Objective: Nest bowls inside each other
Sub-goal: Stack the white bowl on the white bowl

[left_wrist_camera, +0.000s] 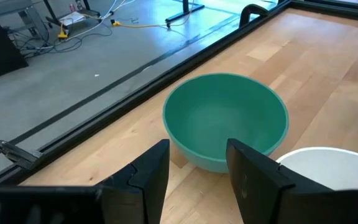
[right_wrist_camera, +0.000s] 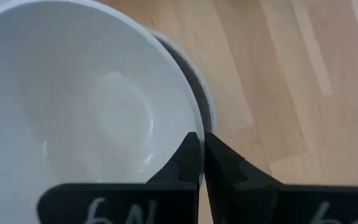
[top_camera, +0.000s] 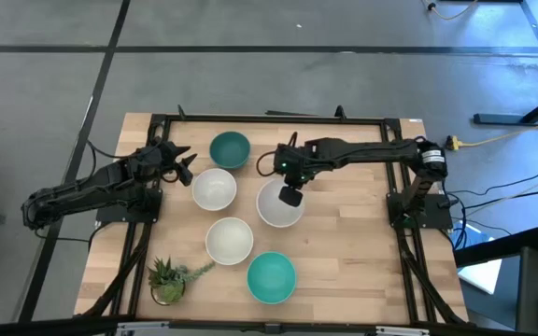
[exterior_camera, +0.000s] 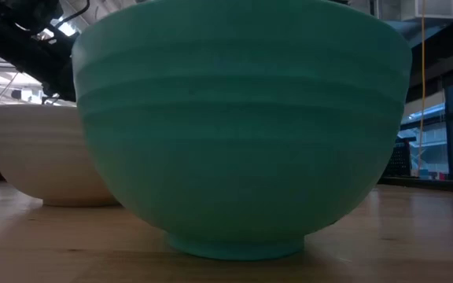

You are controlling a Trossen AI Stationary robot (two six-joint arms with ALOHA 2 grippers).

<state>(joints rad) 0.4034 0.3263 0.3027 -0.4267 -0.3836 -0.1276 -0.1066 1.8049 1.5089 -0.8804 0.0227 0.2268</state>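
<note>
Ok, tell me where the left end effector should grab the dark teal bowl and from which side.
Probably the rim. The dark teal bowl stands upright and open, its wall too wide to span, so one finger goes inside and one outside the thin lip. Come from above at the edge nearest the left end effector, which is open; that side looks clear, though the white bowl sits close beside it.

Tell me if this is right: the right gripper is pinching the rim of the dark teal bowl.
Not quite. The right gripper is pinching the rim of a white bowl, as the right wrist view shows. The dark teal bowl sits untouched near the left gripper.
</note>
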